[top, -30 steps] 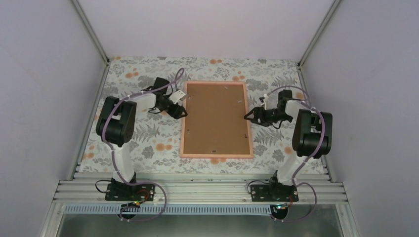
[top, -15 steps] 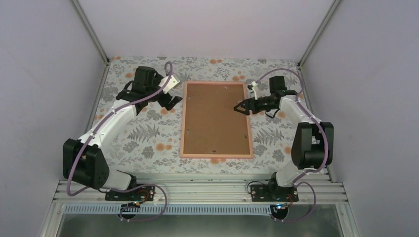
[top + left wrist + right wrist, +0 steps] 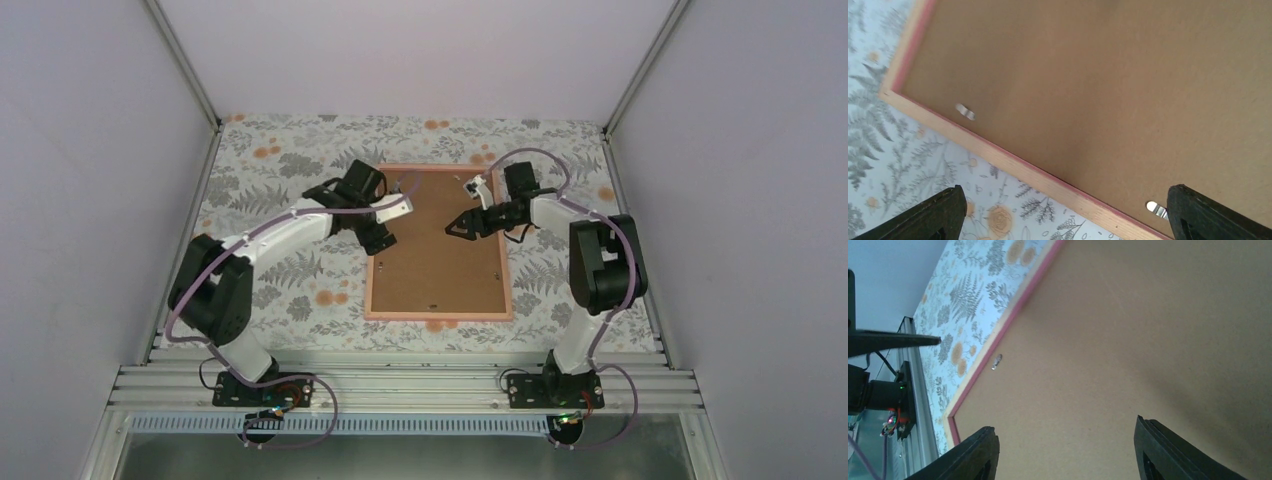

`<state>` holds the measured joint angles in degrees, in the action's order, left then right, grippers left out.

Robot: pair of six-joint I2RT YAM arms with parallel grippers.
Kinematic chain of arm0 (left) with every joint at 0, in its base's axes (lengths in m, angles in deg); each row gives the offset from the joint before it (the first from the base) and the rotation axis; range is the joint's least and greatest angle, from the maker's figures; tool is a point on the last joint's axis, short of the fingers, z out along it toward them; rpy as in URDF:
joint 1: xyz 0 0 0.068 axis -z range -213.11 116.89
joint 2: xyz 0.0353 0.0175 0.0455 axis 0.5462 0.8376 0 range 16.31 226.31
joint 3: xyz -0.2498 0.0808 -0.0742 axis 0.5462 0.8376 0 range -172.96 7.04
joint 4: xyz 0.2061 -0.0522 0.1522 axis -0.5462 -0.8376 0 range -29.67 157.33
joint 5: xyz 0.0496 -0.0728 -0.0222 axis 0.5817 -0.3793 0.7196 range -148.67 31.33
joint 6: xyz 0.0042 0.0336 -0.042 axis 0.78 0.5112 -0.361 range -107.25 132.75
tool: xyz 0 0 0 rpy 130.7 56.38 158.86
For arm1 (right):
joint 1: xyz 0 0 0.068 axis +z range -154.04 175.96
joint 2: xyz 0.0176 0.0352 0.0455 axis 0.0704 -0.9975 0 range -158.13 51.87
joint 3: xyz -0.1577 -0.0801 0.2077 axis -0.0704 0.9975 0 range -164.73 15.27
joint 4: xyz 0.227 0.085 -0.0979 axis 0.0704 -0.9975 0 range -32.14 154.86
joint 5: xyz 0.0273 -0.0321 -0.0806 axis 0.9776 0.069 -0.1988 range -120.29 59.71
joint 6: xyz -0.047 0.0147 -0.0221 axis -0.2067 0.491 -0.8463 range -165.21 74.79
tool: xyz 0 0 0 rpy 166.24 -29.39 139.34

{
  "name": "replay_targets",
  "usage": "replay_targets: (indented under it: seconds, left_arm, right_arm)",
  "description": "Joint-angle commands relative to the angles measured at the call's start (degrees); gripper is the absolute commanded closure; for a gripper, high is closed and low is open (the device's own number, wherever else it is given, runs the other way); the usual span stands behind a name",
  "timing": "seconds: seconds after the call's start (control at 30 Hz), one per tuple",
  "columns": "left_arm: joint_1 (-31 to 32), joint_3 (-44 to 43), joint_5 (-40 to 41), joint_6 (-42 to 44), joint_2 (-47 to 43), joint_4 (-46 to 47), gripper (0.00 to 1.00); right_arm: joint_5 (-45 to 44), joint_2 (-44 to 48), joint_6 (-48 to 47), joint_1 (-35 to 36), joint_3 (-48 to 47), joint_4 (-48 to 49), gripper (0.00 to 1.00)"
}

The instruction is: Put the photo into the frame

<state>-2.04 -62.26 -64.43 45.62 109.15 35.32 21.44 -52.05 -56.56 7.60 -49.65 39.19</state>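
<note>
Now | frame (image 3: pixel 437 315) flat on floral cloth (image 3: pixel 320 290) | grey walls (image 3: pixel 90 150) around

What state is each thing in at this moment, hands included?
frame, lying flat, back side up
backing board, seated inside the frame
photo, not visible in any view
left hand, open and empty, above the frame's left edge
right hand, open and empty, above the backing board

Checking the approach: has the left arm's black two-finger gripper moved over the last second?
Yes. The left gripper has risen above the left edge of the thin pink rectangular frame, over its brown backing board.
</note>
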Motion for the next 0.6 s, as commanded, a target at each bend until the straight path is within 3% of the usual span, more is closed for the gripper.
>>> replay_targets:
  seconds: [0.0,0.17,0.57]
  left_arm:
    - [3.8,0.9,9.4,1.3,3.5,-1.5,0.0]
    - [8.1,2.2,13.9,0.9,6.0,-0.4,0.0]
    - [9.8,2.0,21.2,2.5,11.3,0.0,0.0]
  right_arm:
    - [-1.5,-2.8,2.4,0.6,2.0,4.7,0.34]
    - [-4.6,-4.1,4.0,0.7,4.5,7.2,0.35]
    - [-8.2,-6.5,5.0,0.7,7.0,8.7,0.37]
